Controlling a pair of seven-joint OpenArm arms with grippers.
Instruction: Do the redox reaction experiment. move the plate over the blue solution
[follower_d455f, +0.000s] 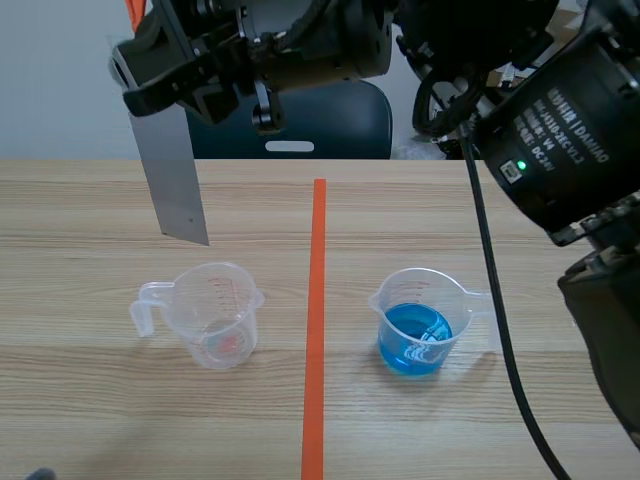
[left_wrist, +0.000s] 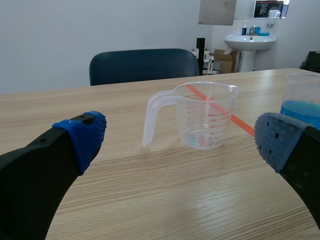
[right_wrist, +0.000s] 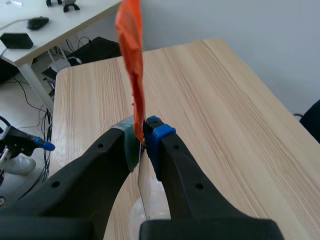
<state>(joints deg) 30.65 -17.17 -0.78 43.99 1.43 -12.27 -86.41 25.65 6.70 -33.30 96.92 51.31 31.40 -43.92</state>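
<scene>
A grey metal plate (follower_d455f: 175, 175) hangs upright in the air, above and behind an empty clear measuring cup (follower_d455f: 215, 315) left of the tape line. My right gripper (follower_d455f: 160, 85), on the arm stretched across from the right, is shut on the plate's upper end. In the right wrist view the gripper (right_wrist: 144, 132) pinches the thin plate (right_wrist: 143, 192), and an orange strip (right_wrist: 131, 60) rises from the grip. The cup of blue solution (follower_d455f: 418, 322) stands right of the line. My left gripper (left_wrist: 180, 142) is open low over the table, with the empty cup (left_wrist: 205, 115) ahead and the blue cup (left_wrist: 302, 102) beside it.
An orange-red tape line (follower_d455f: 315, 330) runs between the two cups. A dark blue chair (follower_d455f: 300, 125) stands behind the table's far edge. A black cable (follower_d455f: 495, 300) hangs down just right of the blue cup. A sink (left_wrist: 250, 37) is far behind.
</scene>
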